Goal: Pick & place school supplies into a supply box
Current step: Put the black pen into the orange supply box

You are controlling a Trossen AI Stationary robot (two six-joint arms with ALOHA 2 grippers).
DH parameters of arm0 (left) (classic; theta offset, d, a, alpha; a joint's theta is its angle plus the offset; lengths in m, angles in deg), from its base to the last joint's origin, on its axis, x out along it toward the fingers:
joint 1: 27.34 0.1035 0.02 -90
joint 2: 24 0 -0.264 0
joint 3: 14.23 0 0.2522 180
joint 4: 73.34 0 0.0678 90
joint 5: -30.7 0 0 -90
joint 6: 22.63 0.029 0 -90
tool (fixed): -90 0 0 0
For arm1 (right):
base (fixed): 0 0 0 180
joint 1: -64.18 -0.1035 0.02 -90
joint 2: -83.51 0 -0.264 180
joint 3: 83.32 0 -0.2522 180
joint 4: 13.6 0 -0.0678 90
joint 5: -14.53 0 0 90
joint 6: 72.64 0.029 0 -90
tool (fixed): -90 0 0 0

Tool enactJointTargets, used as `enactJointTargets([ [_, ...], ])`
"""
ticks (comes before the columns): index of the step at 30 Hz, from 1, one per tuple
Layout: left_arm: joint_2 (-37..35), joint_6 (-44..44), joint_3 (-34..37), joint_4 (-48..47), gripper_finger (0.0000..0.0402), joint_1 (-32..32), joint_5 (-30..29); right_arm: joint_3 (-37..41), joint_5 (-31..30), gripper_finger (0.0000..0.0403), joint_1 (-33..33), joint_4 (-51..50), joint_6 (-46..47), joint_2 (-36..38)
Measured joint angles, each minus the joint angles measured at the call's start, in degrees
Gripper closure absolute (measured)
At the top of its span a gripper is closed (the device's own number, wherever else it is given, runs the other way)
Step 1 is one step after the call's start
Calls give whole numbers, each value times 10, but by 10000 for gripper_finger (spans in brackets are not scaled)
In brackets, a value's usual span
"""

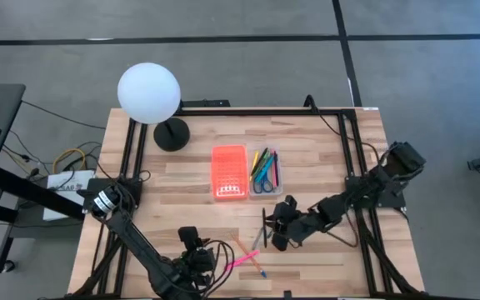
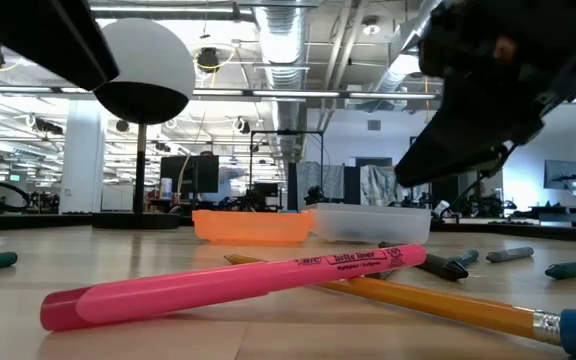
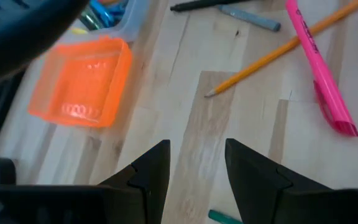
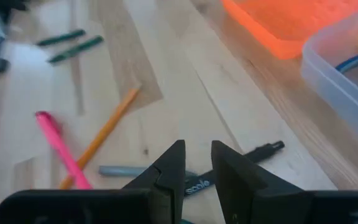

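The supply box lies open at the table's middle: orange lid and clear tray side by side, the tray holding several pens and blue-handled scissors. Loose on the wood nearer the front lie a pink highlighter, an orange pencil, a black pen and a grey marker. My right gripper hovers above the black pen, fingers a narrow gap apart, touching nothing. My left gripper is open over bare wood near the front edge, left of the highlighter.
A white globe lamp stands on its dark base at the far left of the table. Green pens lie near the left arm, and one lies just under my left gripper. Black frame rails run along both sides.
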Motion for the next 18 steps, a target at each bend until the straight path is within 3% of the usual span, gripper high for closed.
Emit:
enactJointTargets([
  [10, 0, 19, 0, 0, 253, 0, -15, -80, -5, 332, 23, -122, 59, -82],
  [18, 0, 20, 0, 0, 253, 0, -17, -112, -15, 332, 22, -187, 105, -96],
])
